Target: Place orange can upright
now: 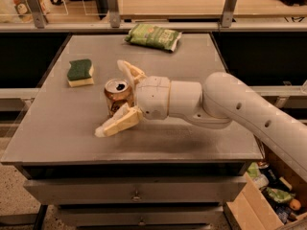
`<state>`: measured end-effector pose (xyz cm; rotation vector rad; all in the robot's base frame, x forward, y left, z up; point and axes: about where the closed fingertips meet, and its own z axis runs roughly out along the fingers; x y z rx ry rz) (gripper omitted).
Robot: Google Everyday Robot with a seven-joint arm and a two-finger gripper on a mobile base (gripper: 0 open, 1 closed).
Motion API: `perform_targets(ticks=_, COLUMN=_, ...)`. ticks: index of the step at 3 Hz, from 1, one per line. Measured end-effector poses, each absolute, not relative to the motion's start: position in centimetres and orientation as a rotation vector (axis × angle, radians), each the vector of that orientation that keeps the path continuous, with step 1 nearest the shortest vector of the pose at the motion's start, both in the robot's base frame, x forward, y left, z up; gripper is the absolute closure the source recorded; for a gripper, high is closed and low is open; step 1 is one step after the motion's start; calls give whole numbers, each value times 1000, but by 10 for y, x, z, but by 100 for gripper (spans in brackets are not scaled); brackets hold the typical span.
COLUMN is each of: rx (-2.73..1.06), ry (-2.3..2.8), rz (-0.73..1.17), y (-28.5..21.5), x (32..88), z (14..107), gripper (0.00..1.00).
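Note:
The orange can [118, 96] stands upright on the grey table [192, 56], left of centre, with its silver top and pull tab facing up. My gripper [109, 97] reaches in from the right at the end of the white arm [230, 107]. It is open, with one cream finger [128, 71] behind the can and the other finger [117, 123] in front of it. The can sits between the spread fingers, and neither one closes on it.
A green-and-yellow sponge [80, 72] lies to the left of the can. A green snack bag [153, 36] lies at the back of the table. A cardboard box of items [268, 200] sits on the floor at the lower right. A railing runs behind the table.

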<state>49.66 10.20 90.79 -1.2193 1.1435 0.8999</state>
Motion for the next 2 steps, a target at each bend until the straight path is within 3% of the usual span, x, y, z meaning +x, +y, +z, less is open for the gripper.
perform_targets(ticks=2, rx=-1222, ry=1195, rz=832, y=94, x=501, z=917, gripper=0)
